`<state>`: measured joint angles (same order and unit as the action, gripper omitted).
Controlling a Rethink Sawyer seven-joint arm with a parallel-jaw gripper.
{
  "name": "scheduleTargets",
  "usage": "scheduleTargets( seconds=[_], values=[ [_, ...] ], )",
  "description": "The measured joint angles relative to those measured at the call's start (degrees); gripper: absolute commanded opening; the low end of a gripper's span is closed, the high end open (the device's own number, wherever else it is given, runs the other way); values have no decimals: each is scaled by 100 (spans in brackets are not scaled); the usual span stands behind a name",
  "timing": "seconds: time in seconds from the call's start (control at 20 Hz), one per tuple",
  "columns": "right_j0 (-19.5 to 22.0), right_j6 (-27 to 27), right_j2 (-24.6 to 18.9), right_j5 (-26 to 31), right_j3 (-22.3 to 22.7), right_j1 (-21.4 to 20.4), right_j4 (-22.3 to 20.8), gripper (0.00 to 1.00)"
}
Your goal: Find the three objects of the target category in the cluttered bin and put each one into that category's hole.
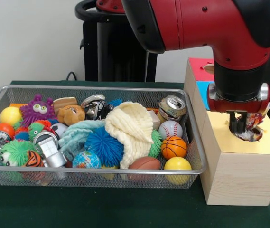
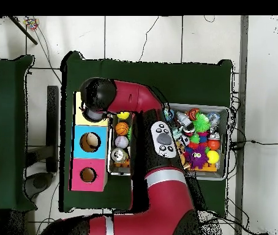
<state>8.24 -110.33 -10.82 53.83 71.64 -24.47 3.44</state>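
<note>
While the gripper [image 1: 243, 127] hangs right over the hole [image 1: 251, 134] in the yellow-topped box [image 1: 234, 178], something flecked sits at its tips.

The bin [image 1: 139, 170] lies mid-table, piled with a yellow ball [image 1: 177, 164], a brown football [image 1: 144, 163], a blue spiky ball [image 1: 104, 145] and a cream knitted cloth [image 1: 134, 129]; no rope bundle shows on top, so any left would be buried. At the table's right side the jaws reach into the hole's mouth, likely for a drop, but they're still clamped. Overhead, the arm [image 2: 160, 183] covers the bin's middle and the hole itself.
</note>
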Motion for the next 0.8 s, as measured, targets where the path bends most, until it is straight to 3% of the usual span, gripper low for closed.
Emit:
scheduleTargets(
  seconds=[0.25,0.8],
  values=[
    [-258,0,141,1,-273,-9,-543,0],
    [-417,0,149,2,-363,-44,-957,0]
  ],
)
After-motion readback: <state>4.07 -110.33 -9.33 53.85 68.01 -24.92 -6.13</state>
